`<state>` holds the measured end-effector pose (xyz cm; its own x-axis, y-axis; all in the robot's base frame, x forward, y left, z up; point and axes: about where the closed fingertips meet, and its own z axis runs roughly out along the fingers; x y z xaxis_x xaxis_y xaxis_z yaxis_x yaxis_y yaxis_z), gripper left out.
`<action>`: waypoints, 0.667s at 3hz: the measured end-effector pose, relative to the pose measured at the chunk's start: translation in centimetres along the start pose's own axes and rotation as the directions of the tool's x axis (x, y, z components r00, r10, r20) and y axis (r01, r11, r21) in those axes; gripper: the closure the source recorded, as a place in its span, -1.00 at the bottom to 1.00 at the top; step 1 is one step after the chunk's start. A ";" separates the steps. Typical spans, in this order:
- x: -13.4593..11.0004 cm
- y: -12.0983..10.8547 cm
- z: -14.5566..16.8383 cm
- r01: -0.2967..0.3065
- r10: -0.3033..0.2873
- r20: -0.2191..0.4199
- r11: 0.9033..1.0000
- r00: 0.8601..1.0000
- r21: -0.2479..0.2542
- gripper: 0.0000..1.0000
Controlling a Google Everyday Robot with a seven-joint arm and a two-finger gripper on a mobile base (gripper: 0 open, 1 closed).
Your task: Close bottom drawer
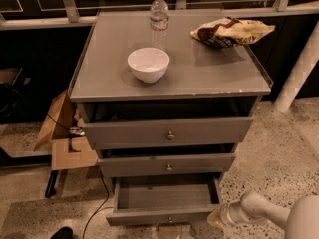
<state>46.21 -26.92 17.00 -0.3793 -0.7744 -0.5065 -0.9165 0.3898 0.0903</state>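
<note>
bottom drawer: matt grey painted wood, metal knob; bowl glossy white; bottle clear plastic; gripper smooth pale plastic, at drawer's front right corner.

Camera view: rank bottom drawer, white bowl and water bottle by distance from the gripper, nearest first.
The gripper sits low at the right, by the drawer's front corner.
1. bottom drawer: pulled out, just left of the gripper.
2. white bowl: on the cabinet top, front-centre.
3. water bottle: on the cabinet top, at the rear.
</note>
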 end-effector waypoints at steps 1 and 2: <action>0.1 0.1 0.2 0.022 -0.022 -0.002 1.000 1.000 0.015 1.00; 0.0 -0.8 0.9 0.095 -0.098 0.034 0.991 0.995 0.093 1.00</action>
<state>47.01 -26.80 16.15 -0.2826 -0.7917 -0.5417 -0.9324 0.3593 -0.0386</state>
